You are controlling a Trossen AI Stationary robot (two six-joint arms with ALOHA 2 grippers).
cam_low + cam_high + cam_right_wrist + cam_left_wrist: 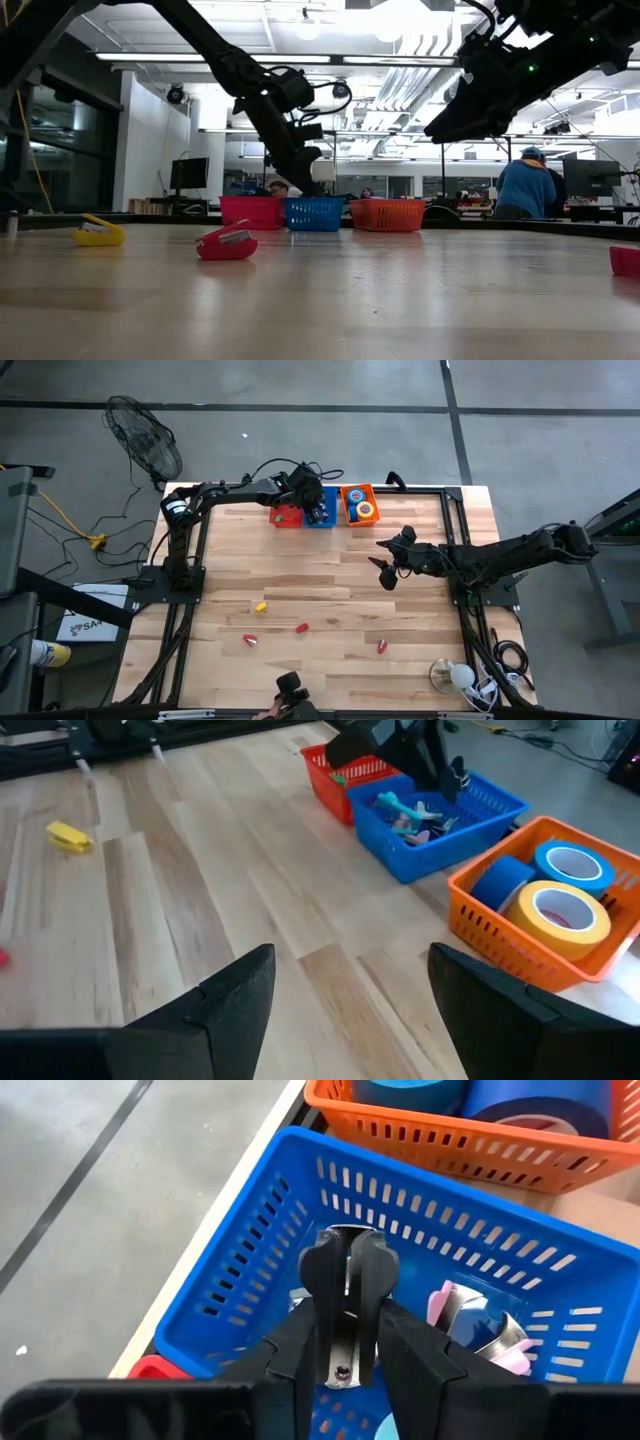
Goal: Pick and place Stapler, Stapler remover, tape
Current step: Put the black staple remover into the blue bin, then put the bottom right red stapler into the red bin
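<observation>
Open tabletop before three baskets

A yellow stapler lies flat on the wooden table, left of centre. Three red staplers are spread across the near half: one nearest the yellow one, one towards the middle, one further right. Staple removers, pink and light blue with metal parts, lie jumbled in the blue basket. A yellow tape roll and two blue tape rolls rest in the orange basket.
</observation>
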